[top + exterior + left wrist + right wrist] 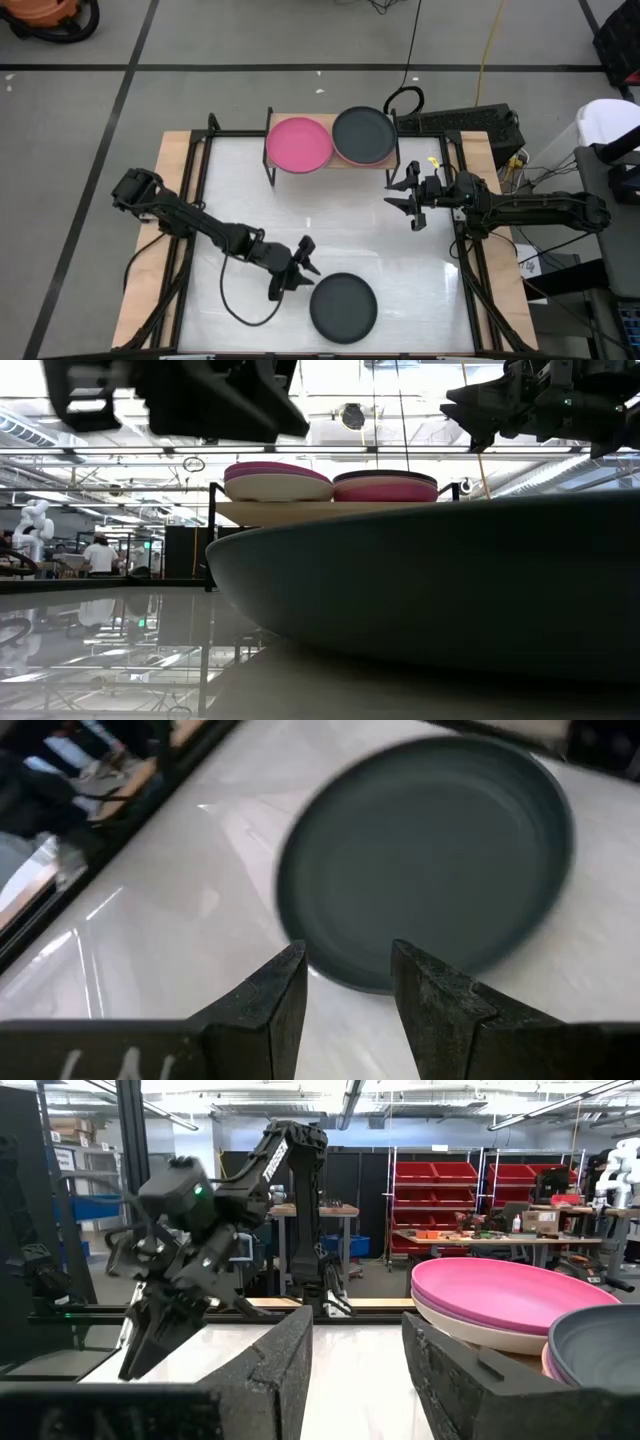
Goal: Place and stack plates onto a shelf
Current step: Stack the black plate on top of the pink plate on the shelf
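Note:
A dark grey plate [343, 306] lies flat on the white table near its front edge; it fills the low view [430, 590]. My left gripper [297, 268] stands open just left of it, its fingers aimed at the plate's near rim [345, 982], a short gap away. The shelf [280, 120] stands at the far middle. On it are a stack topped by a magenta plate [298, 143] and a stack topped by a dark grey plate [363, 134]. My right gripper [410, 200] hangs open above the table, in front of the shelf's right end.
In the low view the left stack [277, 482] shows a beige plate under the top ones, and the right stack [385, 486] a pink plate under the grey one. Black frame rails [200, 190] border the table. The table's middle lies bare between the arms.

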{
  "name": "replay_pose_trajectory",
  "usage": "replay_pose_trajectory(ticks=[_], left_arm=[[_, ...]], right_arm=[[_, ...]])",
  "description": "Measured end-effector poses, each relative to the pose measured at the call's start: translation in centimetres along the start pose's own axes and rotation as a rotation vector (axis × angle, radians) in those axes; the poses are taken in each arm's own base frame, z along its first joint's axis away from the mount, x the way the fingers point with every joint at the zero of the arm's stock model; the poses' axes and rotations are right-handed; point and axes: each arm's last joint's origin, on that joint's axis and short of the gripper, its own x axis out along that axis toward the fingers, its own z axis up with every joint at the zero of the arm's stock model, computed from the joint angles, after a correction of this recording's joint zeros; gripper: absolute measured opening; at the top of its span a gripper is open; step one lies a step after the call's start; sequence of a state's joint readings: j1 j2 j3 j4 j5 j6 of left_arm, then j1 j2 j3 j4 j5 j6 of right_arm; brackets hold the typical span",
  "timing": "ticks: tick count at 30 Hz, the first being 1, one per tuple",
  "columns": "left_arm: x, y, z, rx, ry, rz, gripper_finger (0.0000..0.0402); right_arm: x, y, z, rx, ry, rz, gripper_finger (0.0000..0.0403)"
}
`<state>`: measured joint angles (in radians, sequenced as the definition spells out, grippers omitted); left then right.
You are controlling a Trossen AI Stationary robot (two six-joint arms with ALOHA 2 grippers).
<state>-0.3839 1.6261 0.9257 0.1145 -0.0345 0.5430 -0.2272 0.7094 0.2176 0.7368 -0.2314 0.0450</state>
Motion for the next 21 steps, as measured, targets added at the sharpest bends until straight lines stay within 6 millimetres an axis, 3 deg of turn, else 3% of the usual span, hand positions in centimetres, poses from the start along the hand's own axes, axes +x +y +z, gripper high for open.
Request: replay_pose_trajectory(ticks=[12,21], left_arm=[[2.3,-5.2,0.0,0.149,0.049,-0.135,0.0152],[4.0,-6.2,-0.7,0.302,0.067,-0.148,0.0152]], right_arm=[[0.0,0.0,0.0,-0.003,0.002,-0.002,0.0137],[0.0,-0.2,0.0,-0.004,-0.003,-0.076,0.0137]])
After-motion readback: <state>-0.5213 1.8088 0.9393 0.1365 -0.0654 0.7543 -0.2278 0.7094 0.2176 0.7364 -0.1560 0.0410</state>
